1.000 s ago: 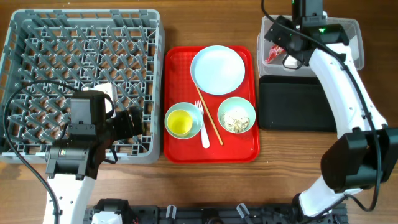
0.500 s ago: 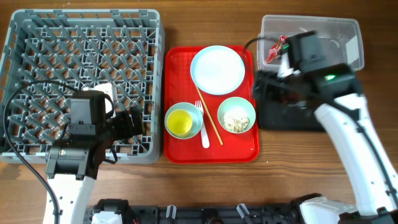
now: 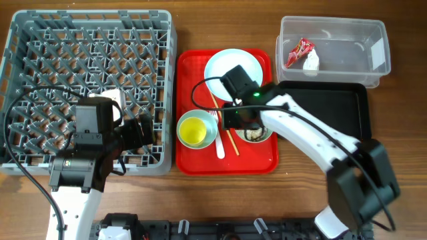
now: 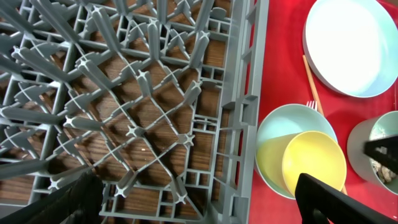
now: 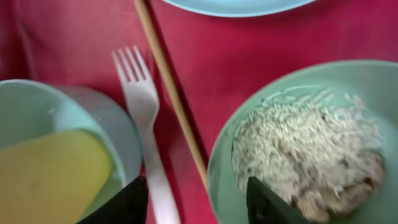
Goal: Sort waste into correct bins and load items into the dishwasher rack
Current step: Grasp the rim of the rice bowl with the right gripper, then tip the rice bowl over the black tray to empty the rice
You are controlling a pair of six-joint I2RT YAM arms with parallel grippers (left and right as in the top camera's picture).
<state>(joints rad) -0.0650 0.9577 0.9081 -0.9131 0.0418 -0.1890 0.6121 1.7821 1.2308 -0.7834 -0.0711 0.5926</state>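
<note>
My right gripper hangs low over the red tray, jaws apart and holding nothing. One finger is over the rice scraps in the mint bowl; the other is left of the white fork. Bowl rim and chopstick lie between them. A yellow cup sits in the second bowl, with the plate behind. The red wrapper and white scrap lie in the clear tub. My left gripper is open over the dishwasher rack.
The red serving tray sits between the rack and the black tray, which lies in front of the tub. My right arm stretches diagonally from the front right across the black tray's near corner.
My right arm has swung from the clear tub down to the red tray, its jaws narrowing. The wrapper and white scrap now show uncovered in the tub. The left arm has not moved.
</note>
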